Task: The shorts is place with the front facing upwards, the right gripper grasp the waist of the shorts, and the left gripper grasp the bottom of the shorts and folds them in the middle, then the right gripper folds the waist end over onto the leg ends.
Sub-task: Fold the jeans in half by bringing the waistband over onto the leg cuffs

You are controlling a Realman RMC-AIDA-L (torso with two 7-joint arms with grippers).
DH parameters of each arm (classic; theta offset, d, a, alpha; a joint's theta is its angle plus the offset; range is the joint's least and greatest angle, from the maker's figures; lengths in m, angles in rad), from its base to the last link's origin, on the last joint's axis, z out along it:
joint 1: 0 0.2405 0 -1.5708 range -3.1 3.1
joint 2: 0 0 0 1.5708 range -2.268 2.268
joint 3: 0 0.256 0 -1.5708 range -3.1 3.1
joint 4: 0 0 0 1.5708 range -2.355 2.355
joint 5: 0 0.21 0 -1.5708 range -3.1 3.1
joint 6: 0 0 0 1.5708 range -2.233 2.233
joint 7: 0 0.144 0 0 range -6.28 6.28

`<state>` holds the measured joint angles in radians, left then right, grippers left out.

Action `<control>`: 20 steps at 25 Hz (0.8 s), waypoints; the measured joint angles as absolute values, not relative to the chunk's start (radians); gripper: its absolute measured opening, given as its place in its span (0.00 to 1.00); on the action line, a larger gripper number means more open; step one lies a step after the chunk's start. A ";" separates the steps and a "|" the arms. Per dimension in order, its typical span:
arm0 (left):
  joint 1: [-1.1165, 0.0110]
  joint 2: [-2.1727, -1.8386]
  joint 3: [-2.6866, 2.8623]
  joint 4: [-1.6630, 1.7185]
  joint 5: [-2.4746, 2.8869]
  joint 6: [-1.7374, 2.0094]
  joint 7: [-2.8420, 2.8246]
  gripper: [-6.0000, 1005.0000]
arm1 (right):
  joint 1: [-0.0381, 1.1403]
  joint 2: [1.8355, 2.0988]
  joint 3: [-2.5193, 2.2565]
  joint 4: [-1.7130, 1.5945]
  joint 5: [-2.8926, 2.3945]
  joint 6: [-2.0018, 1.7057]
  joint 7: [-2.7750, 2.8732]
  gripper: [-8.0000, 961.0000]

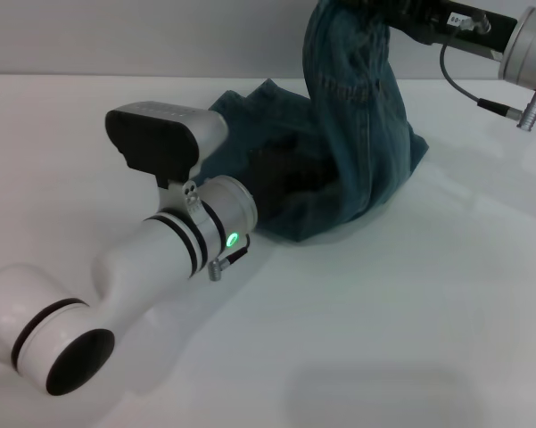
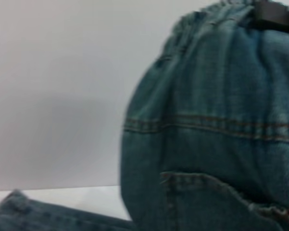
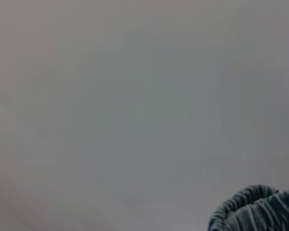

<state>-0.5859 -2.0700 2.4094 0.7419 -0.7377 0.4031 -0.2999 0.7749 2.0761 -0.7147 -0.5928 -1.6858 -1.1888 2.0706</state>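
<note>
- We see the right gripper (image 1: 385, 11) raised above the table (image 1: 410, 321), clamped on the waist end (image 1: 343, 40) of the shorts (image 1: 357, 152), which hangs from it as a tall column of denim.
- In the left wrist view the same black tip (image 2: 274, 14) bites the puckered elastic waistband (image 2: 216, 14), with a stitched pocket (image 2: 207, 202) lower on the hanging cloth.
- In the right wrist view only a curl of gathered denim (image 3: 255, 211) shows at the edge.
- Our left gripper (image 1: 276, 183) sits low, buried in the dark fold at the base of the shorts; we cannot tell whether its fingers are apart or together.
- The rest of the shorts lies bunched on the table beneath the lifted waist end, with a flap (image 1: 250, 102) spread behind the left arm's wrist (image 1: 218, 209).
- The left arm's green light (image 1: 233, 239) glows just beside the heap.
</note>
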 joint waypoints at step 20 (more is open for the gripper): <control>-0.575 -2.079 2.463 0.748 -0.736 0.401 -0.318 0.86 | 0.882 2.074 -0.790 -0.547 -1.685 -1.102 2.059 0.15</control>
<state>-0.5749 -2.0786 2.4627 0.7478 -0.7364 0.4014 -0.3175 0.8816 2.0741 -0.7902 -0.5473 -1.6854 -1.1019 2.0592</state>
